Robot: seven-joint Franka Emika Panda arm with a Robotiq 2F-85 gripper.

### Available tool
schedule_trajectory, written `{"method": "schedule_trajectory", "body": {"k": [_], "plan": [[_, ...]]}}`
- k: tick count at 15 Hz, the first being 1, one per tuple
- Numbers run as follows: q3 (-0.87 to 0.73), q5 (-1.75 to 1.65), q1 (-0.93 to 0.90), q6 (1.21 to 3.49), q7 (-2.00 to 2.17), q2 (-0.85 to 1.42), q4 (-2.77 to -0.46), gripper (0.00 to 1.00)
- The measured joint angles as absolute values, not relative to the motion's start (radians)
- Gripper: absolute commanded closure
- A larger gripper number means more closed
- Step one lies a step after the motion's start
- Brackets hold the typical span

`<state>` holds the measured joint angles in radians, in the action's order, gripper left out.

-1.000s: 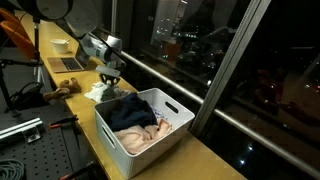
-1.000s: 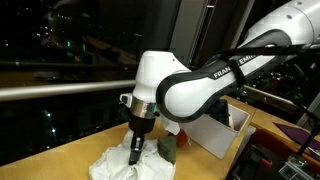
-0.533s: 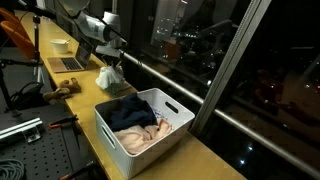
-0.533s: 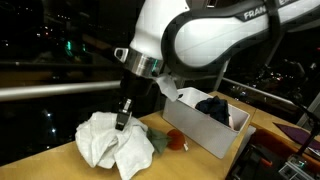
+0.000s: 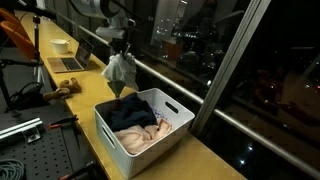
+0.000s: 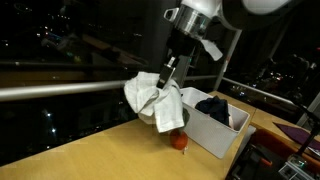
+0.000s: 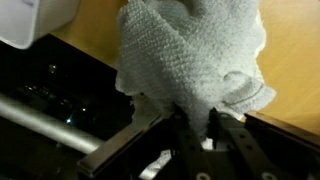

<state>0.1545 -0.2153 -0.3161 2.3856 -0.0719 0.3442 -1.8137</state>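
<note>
White bin point(image 5: 140, 125) nearest, clothes point(image 5: 132, 115) piled inside. Just beyond, a white towel point(image 5: 120, 68) hangs clear above the surface point(image 6: 80, 150) — jaws clamped on its top fold. Small red object point(image 6: 178, 142) on the surface beneath it. White bowl farthest back, behind the laptop.

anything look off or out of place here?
Nothing looks spilled or broken. One stray: a small red object lies loose on the wooden table beside the white bin, below the white towel that hangs bunched from the gripper. The clothes in the bin are heaped, not folded.
</note>
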Motion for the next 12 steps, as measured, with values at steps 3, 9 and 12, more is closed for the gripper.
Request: {"method": "schedule_trajectory", "body": {"k": [3, 9, 12], "plan": [[0.139, -0.215, -0.248, 2.381, -0.078, 0.202, -1.932, 0.95], [0.107, -0.213, -0.126, 2.328, -0.163, -0.015, -2.056, 0.95], [0.08, -0.212, -0.088, 2.303, -0.218, -0.064, -2.067, 0.95]]}}
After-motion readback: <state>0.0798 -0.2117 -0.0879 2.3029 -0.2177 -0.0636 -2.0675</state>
